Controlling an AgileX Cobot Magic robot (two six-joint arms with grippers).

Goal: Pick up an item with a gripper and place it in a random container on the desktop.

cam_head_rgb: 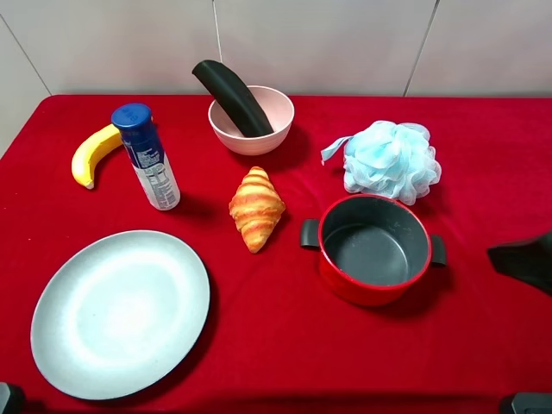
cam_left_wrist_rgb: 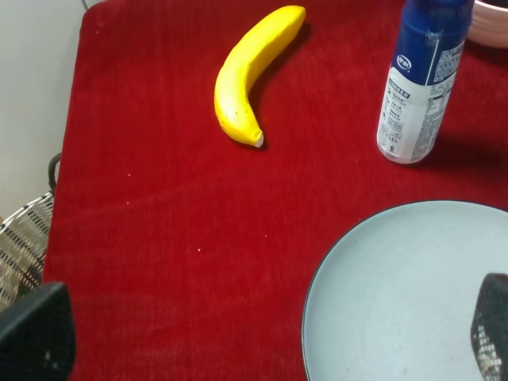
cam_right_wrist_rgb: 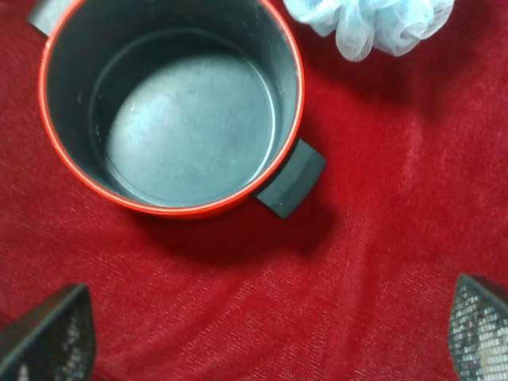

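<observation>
Black and matte, the long curved case-like item (cam_head_rgb: pixel 231 97) lay propped in the round pale pink bowl (cam_head_rgb: pixel 259 129) at the far side of the red-cloth worktop (cam_head_rgb: pixel 276 345), one end down inside and the other poking up over the rim. I judged the placing done, with nothing left but to keep the arms clear. My right end effector (cam_right_wrist_rgb: pixel 270 333) hung spread and empty near the red pot with black handles (cam_right_wrist_rgb: pixel 171 107); my left end effector (cam_left_wrist_rgb: pixel 262 333), also spread and empty, hovered over the edge of the pale blue-grey plate (cam_left_wrist_rgb: pixel 397 302), near the yellow banana (cam_left_wrist_rgb: pixel 252 71).
</observation>
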